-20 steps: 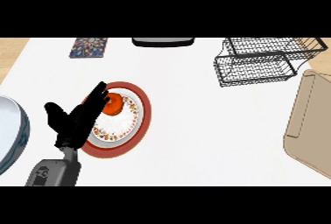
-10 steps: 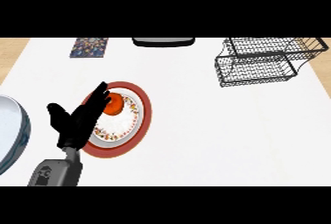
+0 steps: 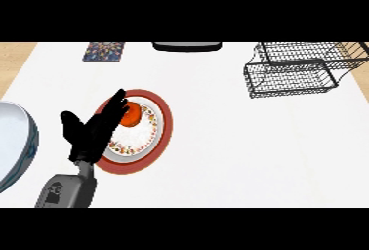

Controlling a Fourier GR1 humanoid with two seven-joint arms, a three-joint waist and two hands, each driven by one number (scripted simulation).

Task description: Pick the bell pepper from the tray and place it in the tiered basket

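An orange-red bell pepper (image 3: 133, 117) lies on a white patterned plate with a red rim (image 3: 165, 128) at the left of the counter. My left hand (image 3: 92, 133) is open and covers the plate's left side. Its straight fingers (image 3: 115, 101) point up and right along the pepper's left edge, and the thumb sticks out to the left. I cannot tell whether the fingers touch the pepper. The black wire tiered basket (image 3: 294, 74) stands far off at the top right. My right hand does not show.
A large white dish with a blue rim (image 3: 16, 141) juts in at the left edge, close to my forearm. A patterned square mat (image 3: 103, 51) and a dark object (image 3: 186, 46) sit along the far edge. White counter (image 3: 252, 146) spreads between plate and basket.
My left hand's fingertips have crept slightly up and right, closer to the pepper. A beige shape at the right edge one second ago is gone.
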